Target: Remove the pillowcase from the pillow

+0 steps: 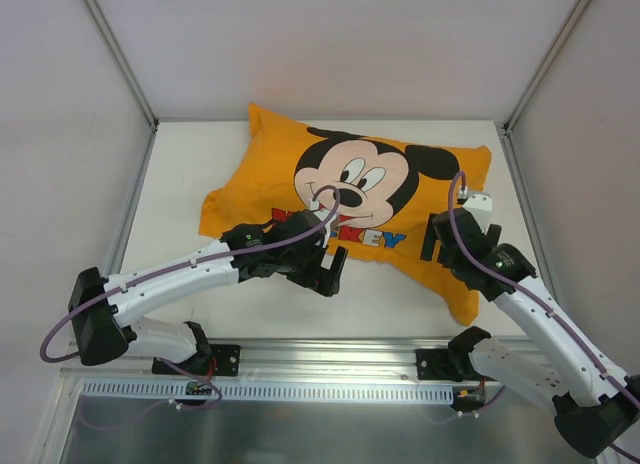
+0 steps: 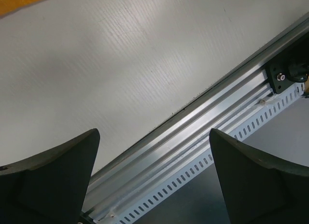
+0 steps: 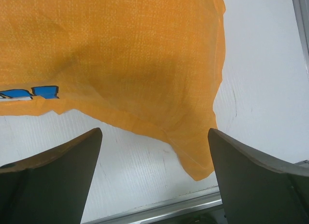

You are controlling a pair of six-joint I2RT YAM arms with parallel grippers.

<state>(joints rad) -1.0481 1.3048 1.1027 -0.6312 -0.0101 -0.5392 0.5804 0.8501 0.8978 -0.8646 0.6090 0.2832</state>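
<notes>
The orange pillowcase [image 1: 300, 189] with the Mickey Mouse face and "MICKEY" letters lies across the middle of the white table, plump and filled. The white pillow itself is hidden inside it. My left gripper [image 1: 328, 274] is open and empty, just in front of the case's near edge; in its wrist view only a sliver of orange [image 2: 19, 2] shows at the top left. My right gripper [image 1: 437, 242] is open and empty above the case's near right part. Its wrist view shows the orange fabric [image 3: 135, 55] and its loose pointed corner [image 3: 200, 166] lying flat between the fingers.
The table's near edge is an aluminium rail [image 1: 330, 359] with a slotted strip [image 2: 203, 171] below it. Frame posts stand at the back left [image 1: 115, 49] and back right [image 1: 550, 54]. Bare white table [image 1: 180, 174] lies left of the pillowcase.
</notes>
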